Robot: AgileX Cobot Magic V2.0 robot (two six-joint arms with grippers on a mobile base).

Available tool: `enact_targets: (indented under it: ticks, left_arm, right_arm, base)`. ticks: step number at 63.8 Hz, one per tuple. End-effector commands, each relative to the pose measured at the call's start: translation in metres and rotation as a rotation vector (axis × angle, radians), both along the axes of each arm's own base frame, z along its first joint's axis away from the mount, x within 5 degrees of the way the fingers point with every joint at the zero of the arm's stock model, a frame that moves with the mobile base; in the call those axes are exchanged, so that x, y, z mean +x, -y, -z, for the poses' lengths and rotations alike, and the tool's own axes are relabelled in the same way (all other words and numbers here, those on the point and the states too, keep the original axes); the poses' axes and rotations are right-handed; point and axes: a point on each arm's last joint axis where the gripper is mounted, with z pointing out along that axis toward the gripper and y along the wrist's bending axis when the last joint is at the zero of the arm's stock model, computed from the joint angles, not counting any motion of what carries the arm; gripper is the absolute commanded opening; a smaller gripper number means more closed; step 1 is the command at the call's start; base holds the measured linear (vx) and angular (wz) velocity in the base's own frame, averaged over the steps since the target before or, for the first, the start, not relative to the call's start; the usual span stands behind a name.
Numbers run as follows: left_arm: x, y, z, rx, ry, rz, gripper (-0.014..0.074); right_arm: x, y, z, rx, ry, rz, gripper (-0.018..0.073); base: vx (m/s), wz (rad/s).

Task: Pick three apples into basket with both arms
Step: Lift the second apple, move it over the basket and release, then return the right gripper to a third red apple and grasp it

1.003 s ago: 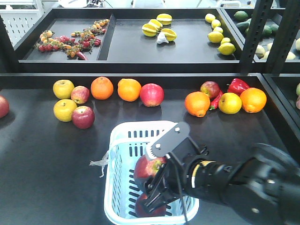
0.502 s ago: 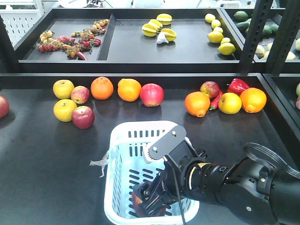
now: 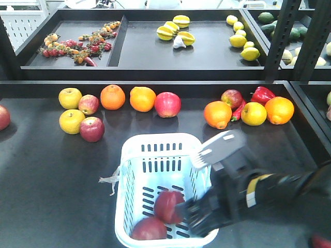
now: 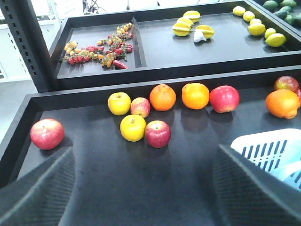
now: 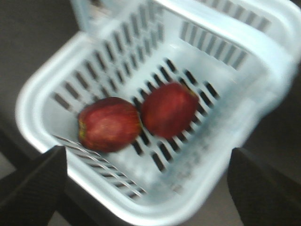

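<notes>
And the right gripper point(image 5: 146, 160) is up and out! A second ago it was down in the basket point(image 3: 155, 139) with an apple between its fingers; now it hangs blurred above the basket's right-hand near corner, its fingers spread wide with nothing between them. Down on the slotted floor lie a dark red apple point(image 5: 109, 124) and a second dark red apple point(image 5: 169, 108), side by side and touching or very nearly so, towards the near end of the basket. The left gripper point(image 4: 145, 155) hovers high over the bare dark table to the left, its fingers wide apart and empty too, with the basket's corner just at the right edge of its view. Beyond the basket's far left corner, the third dark red apple point(image 3: 91, 129) sits on the table, right beside a yellow apple point(image 3: 71, 121). Behind them runs a row along the back wall: another yellow apple point(image 3: 70, 97), two oranges point(image 3: 112, 96), a pinkish-red apple point(image 3: 167, 104), and further right more oranges and a red pepper point(image 3: 262, 95). On the far shelf are star fruit point(image 3: 176, 28) and lemons point(image 3: 240, 36).
</notes>
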Motion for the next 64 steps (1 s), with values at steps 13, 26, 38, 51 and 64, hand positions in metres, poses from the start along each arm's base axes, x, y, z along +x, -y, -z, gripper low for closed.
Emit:
enact_targets:
  ticks: [13,26,38,51,64]
  left_arm:
    - [0.0,0.0,-0.013,-0.017,0.083,0.008,0.0569]
    - [0.0,0.0,-0.013,-0.017,0.083,0.008,0.0569]
    - [0.0,0.0,-0.013,-0.017,0.083,0.008,0.0569]
    - [0.0,0.0,-0.013,-0.017,0.083,0.008,0.0569]
    - [0.0,0.0,-0.013,-0.017,0.083,0.008,0.0569]
  right_arm:
    - [0.029,0.087,-0.015,-0.116,-0.008,0.329,0.0612]
    - [0.03,0.145,-0.008,-0.226,-0.09,0.543,0.0599]
    - [0.025,0.189,-0.008,-0.25,-0.132,0.728,0.0594]
    - [0.021,0.206,-0.005,-0.25,-0.149,0.809,0.0595]
    - [0.022,0.208,0.025,-0.274,-0.208,0.795,0.0595]
  base:
    - [0.0,0.0]
    - [0.0,0.0]
    - [0.0,0.0]
    - [0.0,0.0]
    - [0.0,0.0]
